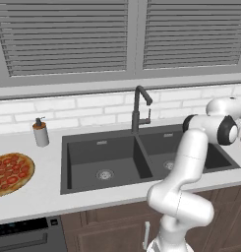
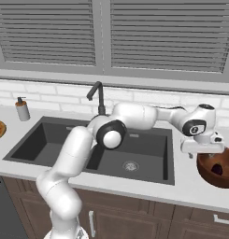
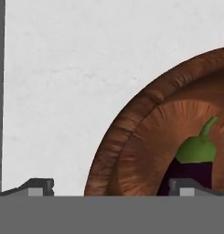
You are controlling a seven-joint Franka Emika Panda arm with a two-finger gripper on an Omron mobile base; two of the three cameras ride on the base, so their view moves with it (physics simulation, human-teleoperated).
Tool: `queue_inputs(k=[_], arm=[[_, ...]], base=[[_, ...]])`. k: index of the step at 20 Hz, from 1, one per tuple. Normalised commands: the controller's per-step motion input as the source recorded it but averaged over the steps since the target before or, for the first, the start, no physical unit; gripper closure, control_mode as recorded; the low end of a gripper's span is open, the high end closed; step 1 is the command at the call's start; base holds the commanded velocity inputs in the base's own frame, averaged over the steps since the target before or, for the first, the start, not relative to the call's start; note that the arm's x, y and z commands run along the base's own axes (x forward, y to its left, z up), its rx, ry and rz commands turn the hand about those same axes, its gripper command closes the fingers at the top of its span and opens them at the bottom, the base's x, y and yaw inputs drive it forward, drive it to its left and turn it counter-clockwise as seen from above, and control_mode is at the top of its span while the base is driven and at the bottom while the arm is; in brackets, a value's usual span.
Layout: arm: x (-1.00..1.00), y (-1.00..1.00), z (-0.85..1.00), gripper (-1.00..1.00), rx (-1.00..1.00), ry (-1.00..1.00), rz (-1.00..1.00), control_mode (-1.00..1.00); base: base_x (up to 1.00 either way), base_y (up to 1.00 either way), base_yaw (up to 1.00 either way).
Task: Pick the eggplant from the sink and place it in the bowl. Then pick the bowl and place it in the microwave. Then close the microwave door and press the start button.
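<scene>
Over on the left, the sink point(image 2: 95, 149) sits with its faucet at the far edge. Moving right, the gripper point(image 2: 202, 148) hovers over the bowl point(image 2: 207, 172), fingers spread apart, and the eggplant point(image 3: 192, 168) lies inside that bowl.

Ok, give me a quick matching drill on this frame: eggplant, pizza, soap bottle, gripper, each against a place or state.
Things:
1. eggplant
2. pizza
3. soap bottle
4. gripper

Places or states:
A. on the counter left of the sink, at the picture's edge
B. open, over the bowl's rim
C. lying inside the bowl
D. upright by the backsplash, left of the sink

Pairs: 1-C, 2-A, 3-D, 4-B
</scene>
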Motion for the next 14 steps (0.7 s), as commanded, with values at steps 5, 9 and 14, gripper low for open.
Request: queue_inputs(k=[5, 9, 14], arm=[[0.00, 0.00, -0.37, 1.00, 0.00, 0.01, 0.03, -1.00], [0.00, 0.00, -0.22, 1.00, 0.00, 0.01, 0.03, -1.00], [-0.07, 0.00, -0.03, 1.00, 0.00, 0.05, 0.03, -1.00]], base=[[0.00, 0.00, 0.00], [0.00, 0.00, 0.00], [0.00, 0.00, 0.00]])
